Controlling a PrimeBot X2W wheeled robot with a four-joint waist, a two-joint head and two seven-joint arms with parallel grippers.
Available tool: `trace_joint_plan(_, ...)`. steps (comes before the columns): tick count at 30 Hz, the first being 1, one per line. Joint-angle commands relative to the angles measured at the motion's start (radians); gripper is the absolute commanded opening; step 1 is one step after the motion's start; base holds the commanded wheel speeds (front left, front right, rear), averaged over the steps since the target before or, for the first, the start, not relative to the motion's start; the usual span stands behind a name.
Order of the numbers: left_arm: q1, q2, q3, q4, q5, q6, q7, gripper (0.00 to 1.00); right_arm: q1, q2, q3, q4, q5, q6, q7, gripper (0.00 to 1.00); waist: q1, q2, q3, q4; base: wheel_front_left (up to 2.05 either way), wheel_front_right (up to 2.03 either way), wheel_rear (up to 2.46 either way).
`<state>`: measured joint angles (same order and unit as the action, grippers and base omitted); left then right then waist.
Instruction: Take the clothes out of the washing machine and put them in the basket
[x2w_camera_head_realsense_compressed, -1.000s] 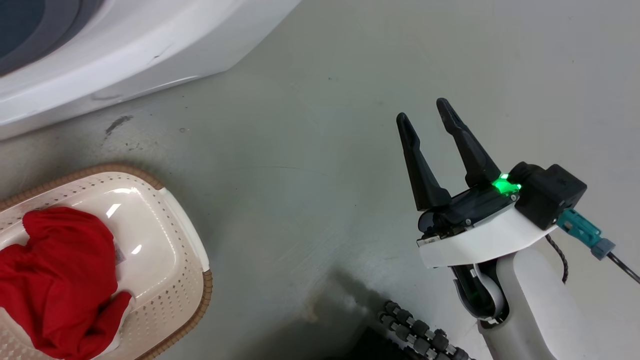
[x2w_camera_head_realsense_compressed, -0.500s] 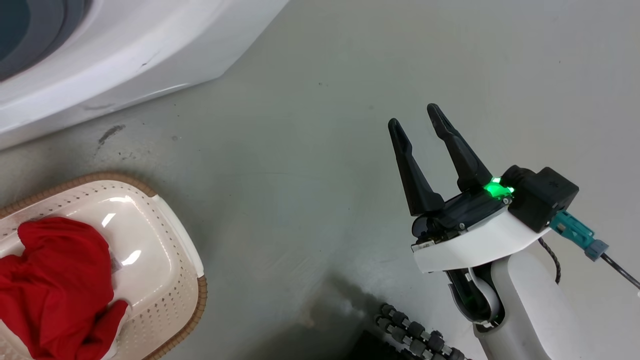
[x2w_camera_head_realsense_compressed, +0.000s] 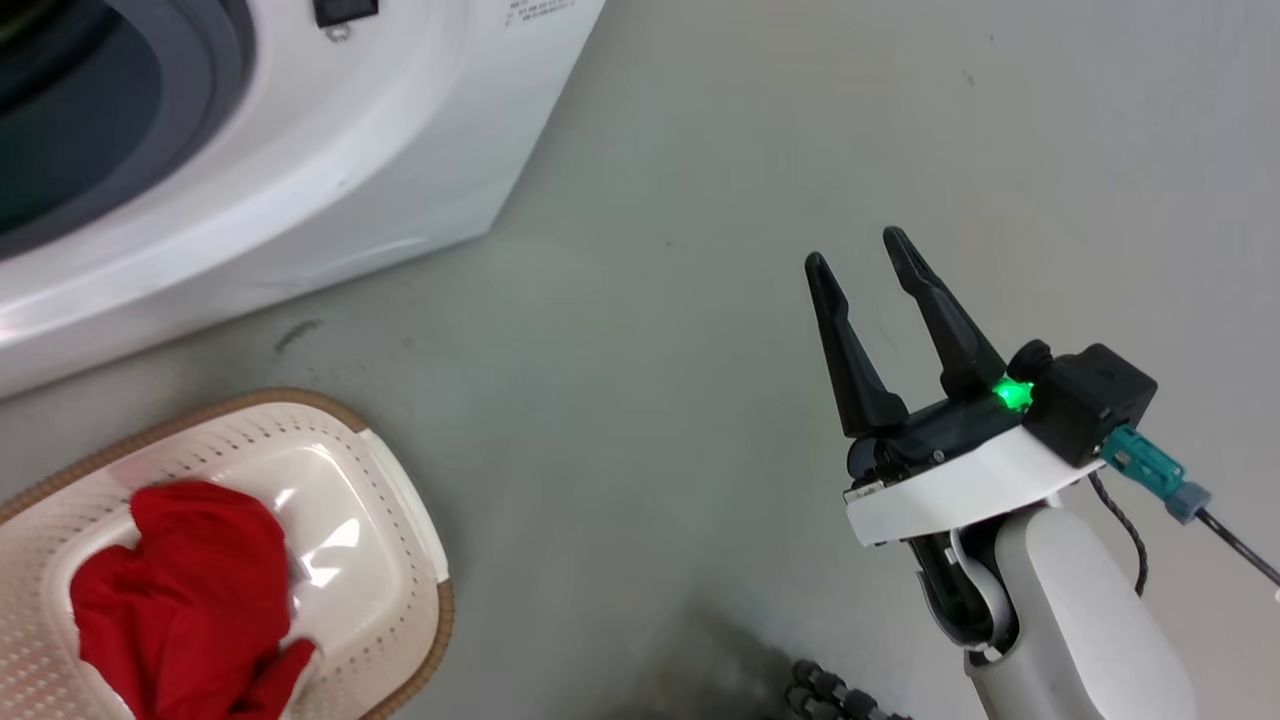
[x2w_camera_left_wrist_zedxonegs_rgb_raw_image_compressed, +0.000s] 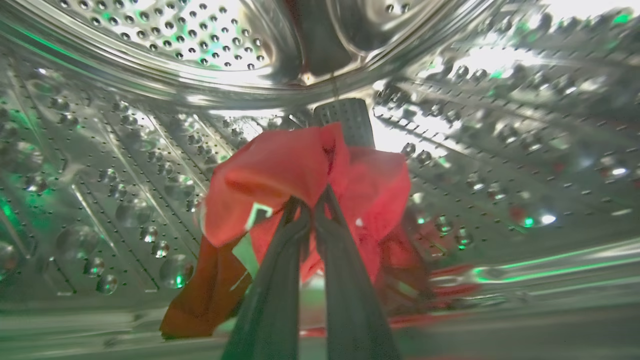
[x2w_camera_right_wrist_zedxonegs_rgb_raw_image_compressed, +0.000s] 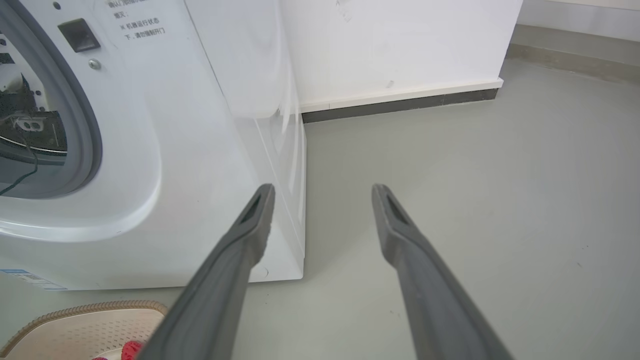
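Inside the drum of the washing machine: left gripper clenched on a red garment. The fingers are pressed together, cloth bunched over the tips and hanging down both sides. White marking on the fabric by the left finger. Perforated lifter rib just behind the garment. Can't tell whether the lower folds touch the drum wall.

Head view: washer far left, door opening dark. Basket on the floor near left, in front of the washer, not touching it. A second red garment lies crumpled in the basket toward its left side, bare bottom showing to its right.

Right gripper at right, well apart from basket and washer. Its fingers are spread, nothing between them, over bare floor.
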<state>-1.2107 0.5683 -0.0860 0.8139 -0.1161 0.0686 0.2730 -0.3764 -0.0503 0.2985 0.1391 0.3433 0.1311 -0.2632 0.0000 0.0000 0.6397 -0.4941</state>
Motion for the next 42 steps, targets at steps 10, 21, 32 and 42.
trace_joint_plan(10,0.203,-0.106,0.044,0.104,-0.102,-0.038,-0.356,0.00,0.086,0.000,-0.062,0.068,-0.076,-0.001,-0.002,1.00,0.0000,0.0000,-0.241,0.090,0.00,0.00,0.00)
trace_joint_plan(21,0.301,-0.226,0.032,0.192,-0.143,-0.091,-0.532,0.00,0.180,0.000,-0.137,0.094,-0.152,-0.001,0.001,1.00,0.0000,0.0000,-0.413,0.196,0.00,0.00,0.00)
trace_joint_plan(32,0.470,-0.314,0.061,-0.096,-0.130,-0.108,-0.540,0.00,0.255,0.000,-0.194,0.040,-0.188,-0.001,0.043,1.00,0.0000,0.0000,-0.520,0.281,0.00,0.00,0.00)
trace_joint_plan(42,0.683,-0.411,0.068,-0.503,-0.098,-0.105,-0.539,0.00,0.309,0.000,-0.235,-0.027,-0.214,-0.001,0.087,1.00,0.0000,0.0000,-0.576,0.348,0.00,0.00,0.00)
